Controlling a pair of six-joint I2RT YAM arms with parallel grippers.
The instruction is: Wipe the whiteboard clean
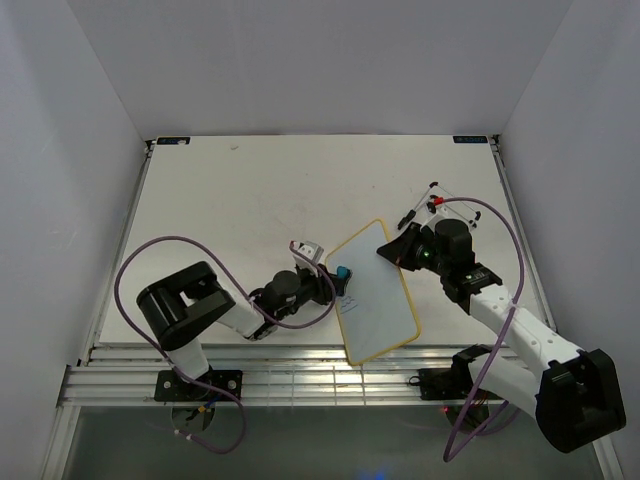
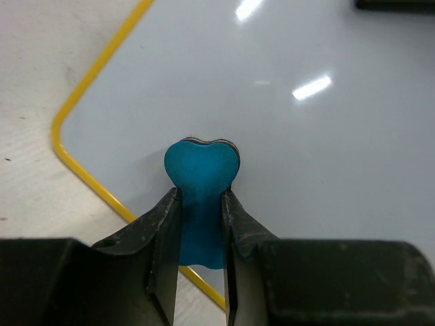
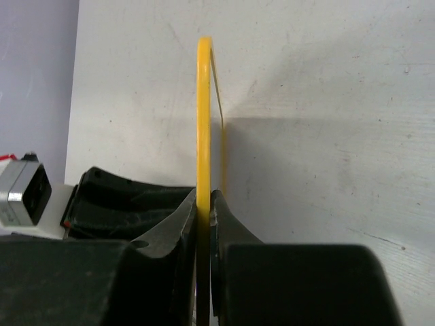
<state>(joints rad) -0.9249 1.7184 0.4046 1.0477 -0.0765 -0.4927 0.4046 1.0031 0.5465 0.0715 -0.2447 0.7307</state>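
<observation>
Right of table centre, whiteboard sits skewed on the table. Right gripper is closed on its right edge, near the far corner. The wrist view shows the yellow frame pinched edge-on between the jaws. — kim

Left side? — raj

Left gripper is clamped on the waist of the teal eraser, jaws nearly together. Eraser head is on the board face, near the upper left corner. — kim

Marks left? — raj

Board doesn't look clean around the eraser. Top view has faint marker marks just below it. — kim

Risks? — raj

Three, my read. Eraser grip is narrow, so a hard sideways stroke could twist it in the jaws. Right pinch is on the thin frame only, so a wiping push from the left could swing the board about that point or slip it out. Eraser is also close to the frame, so an outward stroke could catch the rim or run off onto the table. — kim

Flat or tilted? — raj

Can't tell from these views. — kim
</observation>
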